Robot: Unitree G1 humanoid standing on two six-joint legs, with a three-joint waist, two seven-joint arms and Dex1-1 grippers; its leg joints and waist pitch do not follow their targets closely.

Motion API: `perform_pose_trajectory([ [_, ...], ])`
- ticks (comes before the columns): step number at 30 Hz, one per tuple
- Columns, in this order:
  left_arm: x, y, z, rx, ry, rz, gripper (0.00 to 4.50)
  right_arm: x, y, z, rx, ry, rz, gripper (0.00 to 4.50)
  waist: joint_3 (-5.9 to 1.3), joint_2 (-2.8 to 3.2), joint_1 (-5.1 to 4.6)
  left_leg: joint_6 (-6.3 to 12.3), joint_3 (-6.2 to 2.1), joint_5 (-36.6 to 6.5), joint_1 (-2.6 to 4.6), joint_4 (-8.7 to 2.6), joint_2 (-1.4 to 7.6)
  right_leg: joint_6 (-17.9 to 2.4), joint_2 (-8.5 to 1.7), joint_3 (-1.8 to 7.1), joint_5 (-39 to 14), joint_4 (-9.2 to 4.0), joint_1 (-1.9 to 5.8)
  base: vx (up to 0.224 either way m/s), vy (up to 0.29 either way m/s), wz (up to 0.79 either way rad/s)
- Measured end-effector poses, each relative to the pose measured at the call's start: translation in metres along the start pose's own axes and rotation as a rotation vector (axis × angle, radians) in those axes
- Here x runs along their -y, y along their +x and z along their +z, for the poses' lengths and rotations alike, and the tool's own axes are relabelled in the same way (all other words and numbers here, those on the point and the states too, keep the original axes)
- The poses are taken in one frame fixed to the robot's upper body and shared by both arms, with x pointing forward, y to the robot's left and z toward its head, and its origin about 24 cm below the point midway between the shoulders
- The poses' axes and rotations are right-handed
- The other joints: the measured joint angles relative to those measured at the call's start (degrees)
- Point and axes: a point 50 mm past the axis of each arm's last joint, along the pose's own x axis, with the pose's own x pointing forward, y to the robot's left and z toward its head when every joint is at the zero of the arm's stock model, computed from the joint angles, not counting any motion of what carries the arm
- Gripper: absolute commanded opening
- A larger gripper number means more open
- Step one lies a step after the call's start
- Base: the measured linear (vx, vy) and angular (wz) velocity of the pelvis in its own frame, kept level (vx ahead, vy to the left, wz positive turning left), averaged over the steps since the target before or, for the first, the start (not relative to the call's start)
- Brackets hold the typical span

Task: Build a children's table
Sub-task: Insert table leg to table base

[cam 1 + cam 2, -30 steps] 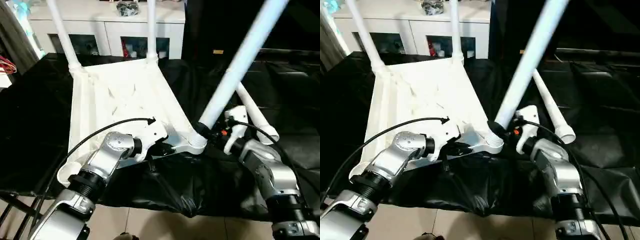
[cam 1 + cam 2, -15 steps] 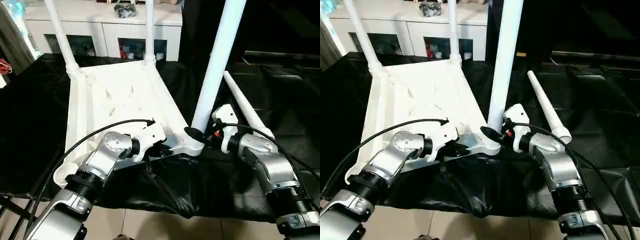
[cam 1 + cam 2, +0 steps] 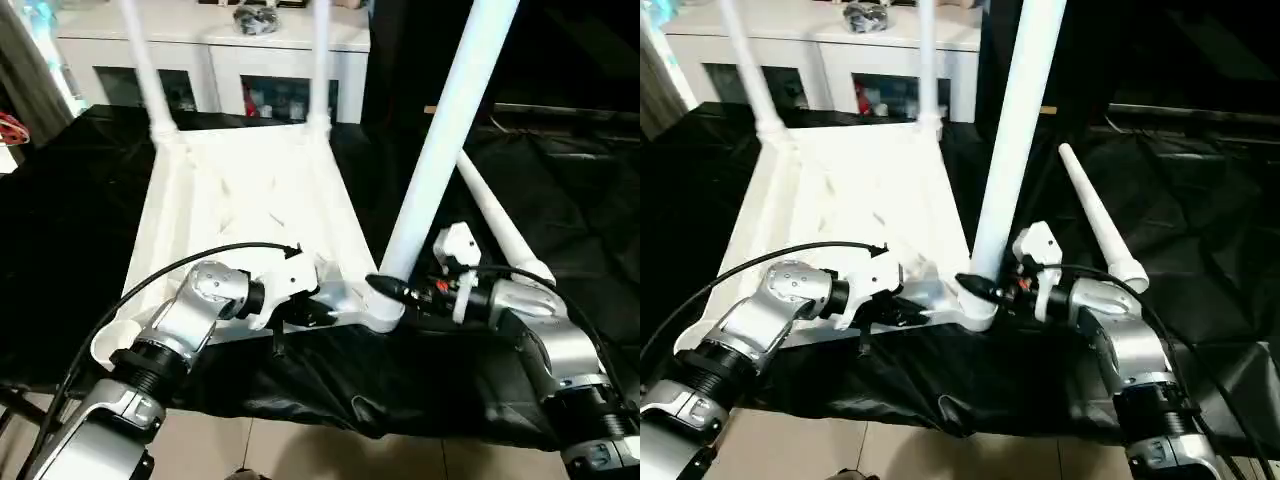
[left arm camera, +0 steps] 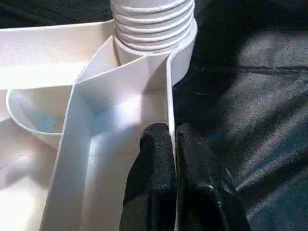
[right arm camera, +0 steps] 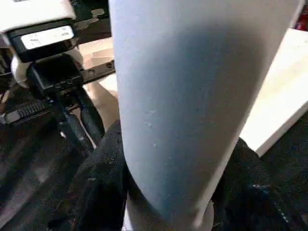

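Since the earliest frame, the long white tubular plastic leg (image 3: 440, 150) has swung back to a slighter rightward lean. Right pincer (image 3: 388, 290) grasps its base at the socket; left pincer (image 4: 174, 159) is clenched on the rim of the inverted white ribbed plastic tabletop (image 3: 240, 200) at centre frame. Light, stiff, slick — grip low.

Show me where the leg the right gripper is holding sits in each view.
Left eye view: leg, right of centre, leaning right.
Right eye view: same leg, nearer centre.
Left wrist view: its ribbed base in the corner socket.
Right wrist view: shaft between the fingers.
Shared landmark: tabletop.
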Motion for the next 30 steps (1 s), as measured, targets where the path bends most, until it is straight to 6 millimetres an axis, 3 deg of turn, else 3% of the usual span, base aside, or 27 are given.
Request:
perform_pose_trajectory([
  [8,-0.001,0.001,0.0,0.002,-0.019,0.024,0.0,0.003,0.006,-0.001,0.011,-0.004,-0.009,1.87,-0.01,-0.19,-0.04,-0.01,0.0,0.0,0.06,-0.03,0.01,0.0,0.0,-0.01,0.0,0.01,0.0,0.0,0.0,0.0],
  [12,-0.01,0.004,0.001,-0.003,-0.08,0.14,0.0,0.015,0.024,0.0,0.039,0.029,-0.181,1.87,0.11,-0.32,-1.29,-0.01,-0.17,0.0,0.1,0.0,0.02,0.03,-0.01,-0.21,-0.03,-0.28,-0.12,-0.014,0.004,-0.03],
  [15,-0.015,0.012,0.005,-0.003,-0.169,0.253,0.0,0.025,0.04,0.001,0.056,0.06,-0.349,1.87,0.51,0.2,-2.93,-0.02,-1.57,-0.01,0.0,-0.05,0.04,0.04,-0.13,-1.85,-0.1,-1.86,0.23,-0.068,0.045,-0.27],
  [17,-0.016,0.02,0.009,0.004,-0.225,0.313,0.0,0.03,0.047,0.003,0.065,0.081,-0.439,1.87,0.87,0.73,-3.53,-0.04,-2.23,-0.02,-0.03,-0.22,0.14,-0.66,-0.21,-3.03,-0.58,-2.29,0.54,-0.08,0.034,-0.2],
  [18,-0.017,0.026,0.014,0.002,-0.259,0.373,0.0,0.034,0.054,0.005,0.077,0.111,-0.518,1.87,1.32,0.77,-3.47,-0.05,-1.97,-0.02,0.0,-0.67,0.16,-1.75,-0.14,-3.14,-1.4,-1.11,0.58,-0.102,0.02,-0.15],
  [19,-0.017,0.032,0.019,-0.001,-0.275,0.404,0.0,0.037,0.054,0.004,0.078,0.124,-0.566,1.87,1.48,0.68,-3.28,-0.05,-1.37,-0.01,0.19,-0.94,0.14,-3.29,-0.3,-3.03,-3.09,1.24,0.52,-0.097,-0.033,0.09],
  [20,-0.017,0.036,0.022,-0.007,-0.283,0.427,0.0,0.038,0.053,0.004,0.083,0.136,-0.6,1.87,1.48,-0.4,-2.39,-0.07,0.26,0.0,0.76,-1.32,0.13,-3.41,-0.34,-1.8,-4.04,3.79,0.48,0.0,0.0,0.0],
  [21,-0.018,0.037,0.025,-0.01,-0.281,0.452,0.0,0.04,0.057,0.006,0.086,0.138,-0.621,1.87,1.43,-1.49,-1.99,-0.1,1.14,-0.03,1.62,-1.26,-0.08,-2.24,-0.47,-0.38,-4.04,3.99,-0.45,-0.009,-0.117,0.07],
  [22,-0.017,0.039,0.027,-0.007,-0.288,0.459,0.0,0.041,0.058,0.007,0.085,0.138,-0.635,1.87,1.71,-1.76,-1.4,-0.7,0.05,-3.09,1.61,2.37,-0.16,-1.07,-0.64,-0.6,-3.48,3.85,-0.82,0.037,-0.087,-0.32],
  [23,-0.015,0.042,0.027,-0.005,-0.293,0.471,0.0,0.041,0.061,0.009,0.083,0.141,-0.643,1.87,1.6,-1.12,-0.84,-0.15,-2.14,-3.81,1.87,4.57,-0.7,-1.02,-0.77,-1.61,-3.44,3.62,-0.52,0.094,-0.06,-0.39],
  [24,-0.014,0.045,0.03,0.0,-0.287,0.487,0.0,0.041,0.063,0.011,0.094,0.138,-0.661,1.87,1.01,0.19,-0.83,-2.57,-4.16,-4.8,2.12,3.54,-0.98,-1.03,-0.87,-3.33,-3.4,2.93,-0.76,0.08,0.021,-0.34],
  [26,-0.012,0.049,0.032,-0.001,-0.283,0.507,0.0,0.043,0.064,0.012,0.091,0.14,-0.676,1.87,0.86,-0.33,-1.02,-2.65,-3.93,-4.36,1.99,1.91,-0.6,-2.08,0.01,-3.18,-2.61,1.12,-0.7,-0.018,-0.028,0.05],
  [27,-0.012,0.048,0.031,-0.005,-0.28,0.516,0.0,0.043,0.067,0.012,0.085,0.137,-0.679,1.87,0.86,-0.36,-1.11,-2.7,-3.79,-4.02,1.94,1.71,-0.44,-3.52,0.2,-3.2,-1.04,0.43,-0.56,-0.036,-0.056,0.11],
  [30,-0.012,0.047,0.03,-0.01,-0.284,0.519,0.0,0.042,0.07,0.011,0.08,0.136,-0.683,1.87,0.93,-0.26,-1.38,-2.72,-3.26,-4.04,2.69,1.61,-0.32,-3.4,0.04,-3.33,0.32,-0.11,-0.15,0.0,0.0,0.0],
])
